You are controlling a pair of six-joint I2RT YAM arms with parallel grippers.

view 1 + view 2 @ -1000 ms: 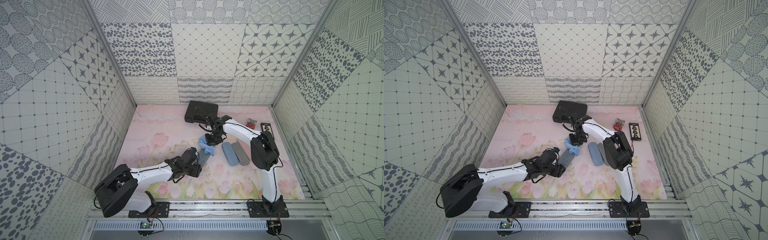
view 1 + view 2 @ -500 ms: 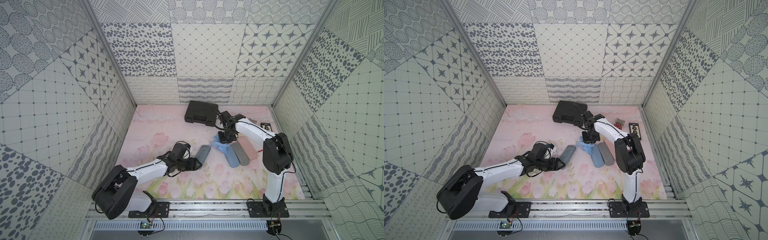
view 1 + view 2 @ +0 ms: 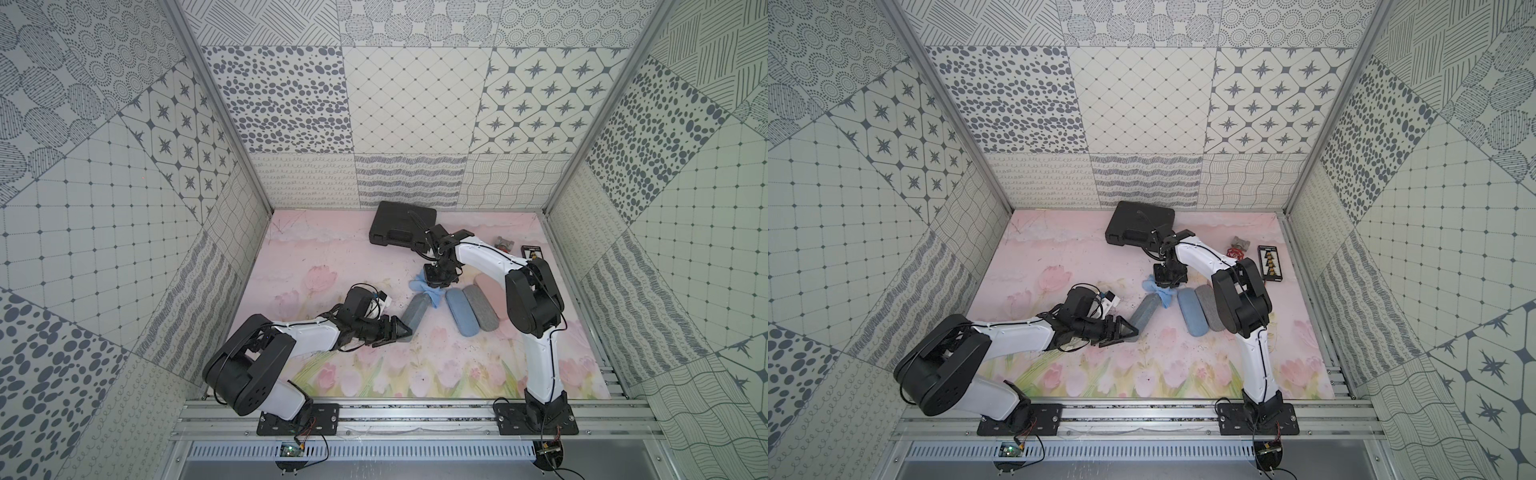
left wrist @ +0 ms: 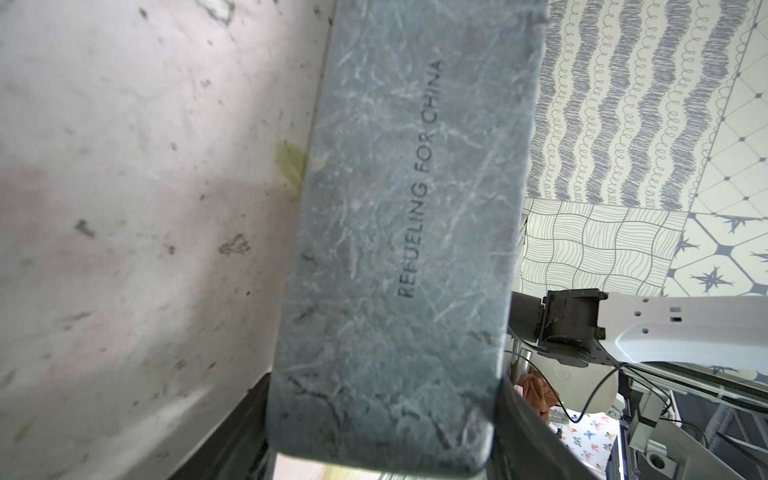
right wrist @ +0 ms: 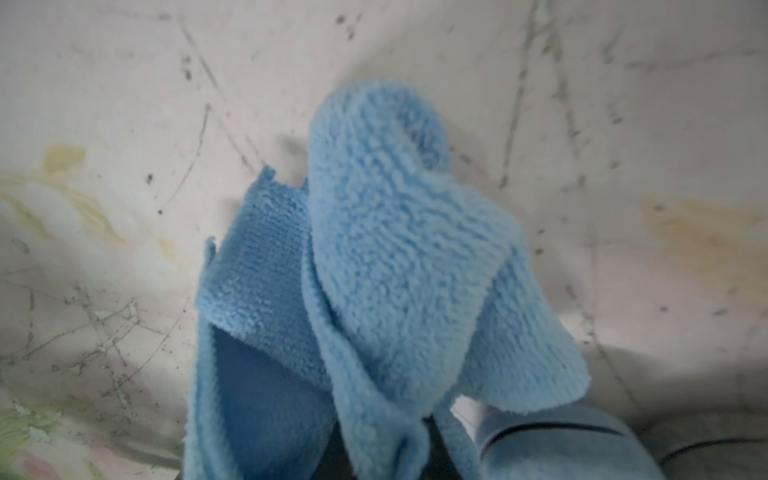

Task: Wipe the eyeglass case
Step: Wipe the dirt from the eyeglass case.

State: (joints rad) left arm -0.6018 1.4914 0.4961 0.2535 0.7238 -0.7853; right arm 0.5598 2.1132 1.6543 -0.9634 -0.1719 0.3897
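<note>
Left wrist view: the eyeglass case (image 4: 395, 249), grey with a marbled skin and the words REFUELING FOR CHINA stamped along it, runs straight out from between the two fingers (image 4: 523, 424) of the left pincer (image 3: 397, 336). The fingers press on its long sides at the near end, so this pincer is clamped on the case, its jaws held apart by the case's width. In both top views the case is held tilted a little above the flowered table (image 3: 332, 257), reaching from that pincer's tips toward the right pincer (image 3: 436, 286).

The right pincer points down at the table and is closed tight on a blue cloth (image 3: 420, 286). In the right wrist view the cloth (image 5: 395, 249) hangs in fluffy folds below the pincer, over bare table. One fold lies against the end of the eyeglass case farthest from the left pincer; whether it presses there or only touches I cannot tell.

Beyond the right pincer, on the side away from the left one, three more cases lie side by side: a blue case (image 3: 461, 318), a grey fabric case (image 3: 481, 307) and a pink case (image 3: 490, 284) partly hidden by the right arm. Behind the right pincer, by the back wall, sits a black box (image 3: 399, 220).
</note>
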